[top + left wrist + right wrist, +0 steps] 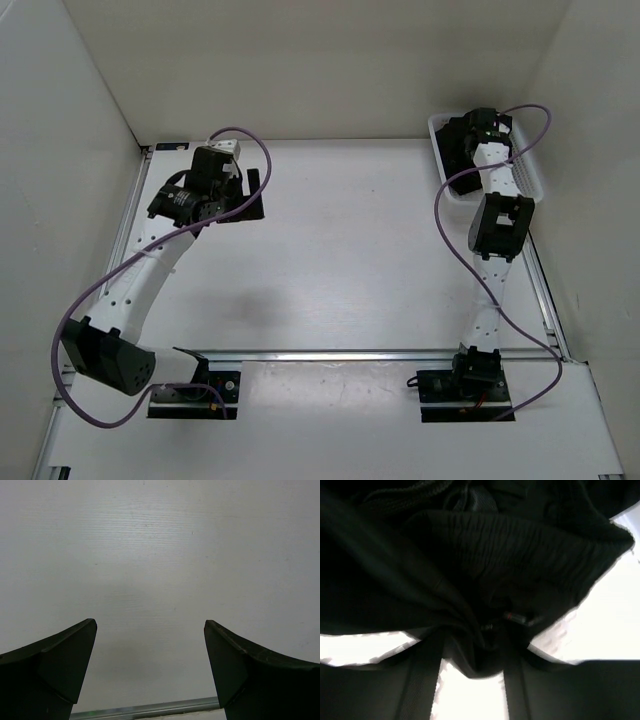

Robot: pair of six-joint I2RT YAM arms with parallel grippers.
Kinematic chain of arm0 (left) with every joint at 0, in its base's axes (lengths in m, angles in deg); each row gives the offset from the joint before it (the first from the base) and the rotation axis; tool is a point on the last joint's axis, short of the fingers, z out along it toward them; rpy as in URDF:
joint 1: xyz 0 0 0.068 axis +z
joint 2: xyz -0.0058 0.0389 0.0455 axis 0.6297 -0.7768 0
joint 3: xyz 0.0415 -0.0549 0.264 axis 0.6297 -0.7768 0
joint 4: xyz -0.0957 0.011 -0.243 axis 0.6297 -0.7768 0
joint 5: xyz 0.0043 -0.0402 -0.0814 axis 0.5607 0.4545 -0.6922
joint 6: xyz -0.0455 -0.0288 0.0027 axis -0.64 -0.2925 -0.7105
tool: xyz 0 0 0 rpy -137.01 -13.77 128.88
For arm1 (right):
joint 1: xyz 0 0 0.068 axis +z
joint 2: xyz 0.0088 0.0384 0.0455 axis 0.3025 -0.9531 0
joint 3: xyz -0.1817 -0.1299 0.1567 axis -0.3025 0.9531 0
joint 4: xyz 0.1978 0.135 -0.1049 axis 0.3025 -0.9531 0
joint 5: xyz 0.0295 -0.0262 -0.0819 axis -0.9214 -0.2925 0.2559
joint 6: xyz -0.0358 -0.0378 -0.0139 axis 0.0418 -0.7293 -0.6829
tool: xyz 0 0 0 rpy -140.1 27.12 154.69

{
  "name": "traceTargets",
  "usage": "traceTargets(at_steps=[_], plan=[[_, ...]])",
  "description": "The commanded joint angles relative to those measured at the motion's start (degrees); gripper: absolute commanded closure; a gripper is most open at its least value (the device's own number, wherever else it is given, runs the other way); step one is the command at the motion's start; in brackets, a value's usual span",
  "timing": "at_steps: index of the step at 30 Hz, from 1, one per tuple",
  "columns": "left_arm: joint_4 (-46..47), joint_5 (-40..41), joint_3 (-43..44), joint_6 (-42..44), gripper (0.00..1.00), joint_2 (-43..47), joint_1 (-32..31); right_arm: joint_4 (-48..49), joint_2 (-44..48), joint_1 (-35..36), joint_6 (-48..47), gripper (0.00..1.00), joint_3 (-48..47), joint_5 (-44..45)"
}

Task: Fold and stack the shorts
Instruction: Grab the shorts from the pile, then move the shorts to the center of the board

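Open table [350, 260] lies between the left arm [150, 270] and the right arm [495, 250], and only bare board shows under the wide-spread left gripper [150, 625]. Walls [60, 150] close off the left, far and right sides. The basket [533, 178] in the far right corner is crowded: the right arm reaches into it, and shorts [470, 555] fill the gap between the right gripper's [475, 635] fingers.

shorts [520, 545]: ribbed cloth, matt — soft | table [160, 555]: matt, faintly grained | rail [150, 711]: metal — shiny
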Motion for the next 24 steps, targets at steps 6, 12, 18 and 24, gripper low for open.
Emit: traceTargets(at_steps=[6, 12, 18, 24], plan=[[1.20, 1.19, 3.61, 0.48, 0.00, -0.43, -0.08, 5.23, 5.62, -0.33, 2.05, 1.00, 0.00, 0.85], [1.20, -2.32, -0.42, -3.64, 0.00, 3.43, -0.08, 6.03, 26.60, 0.28, -0.84, 1.00, 6.42, -1.16], [-2.22, -1.01, -1.94, -7.69, 0.00, 8.35, -0.08, 6.03, 42.00, 2.21, -3.66, 1.00, 6.35, -19.07], [-11.35, 3.38, 7.64, -9.10, 0.00, 7.83, 0.45, 3.66, 51.58, 12.56, -5.95, 1.00, 8.42, -29.73]])
